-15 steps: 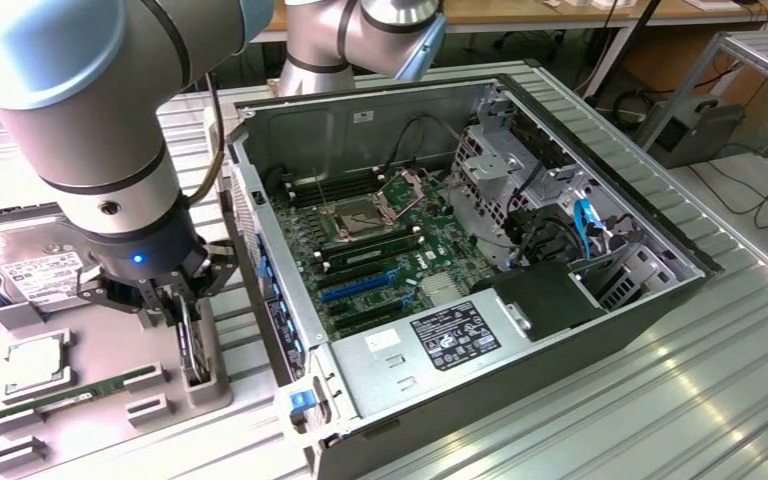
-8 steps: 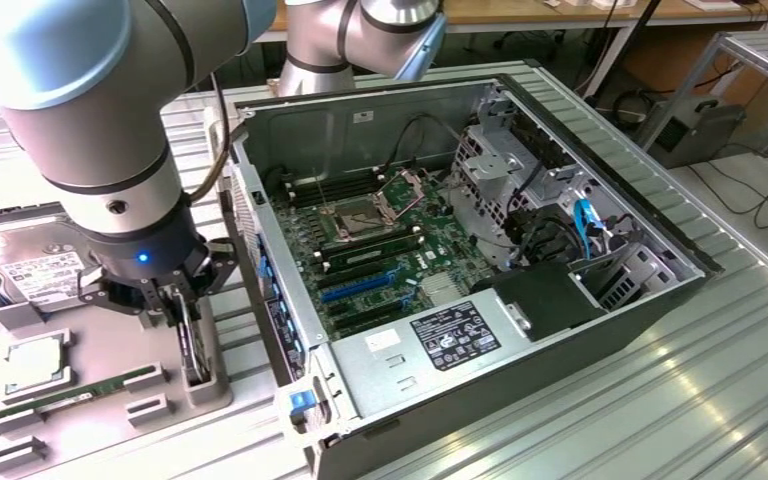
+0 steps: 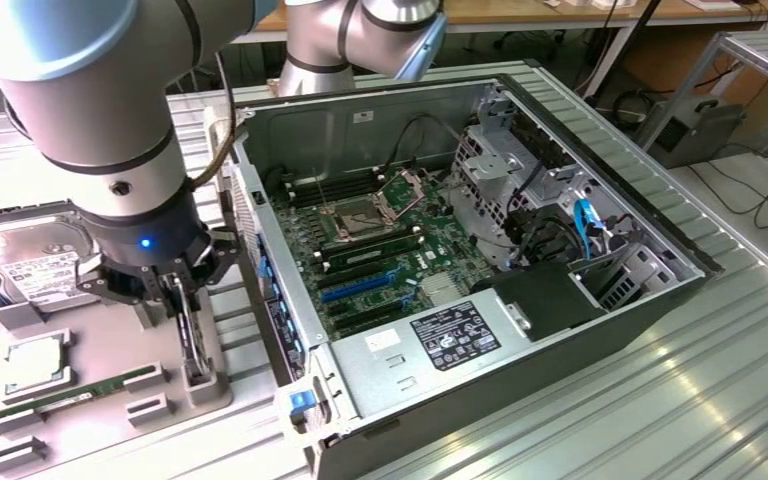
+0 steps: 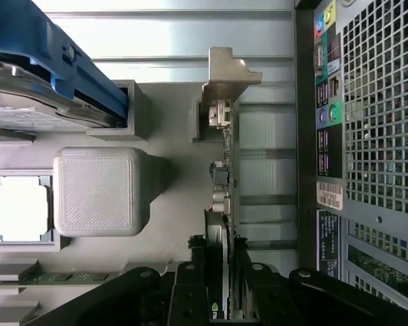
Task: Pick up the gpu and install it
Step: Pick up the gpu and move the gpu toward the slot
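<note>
**Claw on the gpu, card not yet out of its holder**

The gpu (image 3: pixel 196 345) stands on its long edge in the grey holder tray (image 3: pixel 97 345), just beside the rear panel of the computer case (image 3: pixel 518 335). From my wrist feed the gripper (image 4: pixel 220 255) straddles the card, and its fingers look pressed against both faces, so I read this as a pinch on the gpu. The card's lower edge sits in the tray slot.

My worries from here:
- The grip sits near one end, well away from the bracket (image 4: pixel 226 75). That unsupported end could sag or swing on lifting.
- The bracket could catch on its grey post if the card comes up crooked.
- The case's rear panel is close, so any sideways drift could knock the card against it.
- The pads bear on a populated face, so a slip could scrape parts.

The long axis runs parallel to the case's rear panel, thin edge up. The bracket end points away from the gripper.
</note>
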`<state>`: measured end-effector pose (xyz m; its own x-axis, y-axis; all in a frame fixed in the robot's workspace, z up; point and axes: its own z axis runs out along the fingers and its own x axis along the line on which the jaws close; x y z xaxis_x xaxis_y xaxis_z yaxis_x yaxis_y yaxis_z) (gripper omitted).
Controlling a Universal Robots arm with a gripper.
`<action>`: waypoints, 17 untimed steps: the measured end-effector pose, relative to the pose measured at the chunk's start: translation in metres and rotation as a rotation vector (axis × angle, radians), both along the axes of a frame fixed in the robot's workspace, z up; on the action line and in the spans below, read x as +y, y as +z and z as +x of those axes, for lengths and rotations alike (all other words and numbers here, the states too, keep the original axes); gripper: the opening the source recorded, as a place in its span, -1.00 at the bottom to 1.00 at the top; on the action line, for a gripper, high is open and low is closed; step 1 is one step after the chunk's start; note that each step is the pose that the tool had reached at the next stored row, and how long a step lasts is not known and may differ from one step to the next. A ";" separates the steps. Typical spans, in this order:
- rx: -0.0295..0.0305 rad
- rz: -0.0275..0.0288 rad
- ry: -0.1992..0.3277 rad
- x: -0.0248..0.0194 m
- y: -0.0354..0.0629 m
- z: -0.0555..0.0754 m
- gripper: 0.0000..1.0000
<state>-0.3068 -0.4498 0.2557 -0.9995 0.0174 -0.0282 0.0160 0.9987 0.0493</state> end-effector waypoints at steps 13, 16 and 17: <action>0.0088 0.0015 0.001 -0.0002 0.0578 0.001 -0.47; 0.0096 0.0015 0.001 -0.0008 0.0735 0.002 -0.47; 0.0098 0.0015 0.001 -0.0010 0.0781 0.002 -0.47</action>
<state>-0.3048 -0.4508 0.3338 -0.9997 0.0165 -0.0184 0.0156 0.9986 0.0506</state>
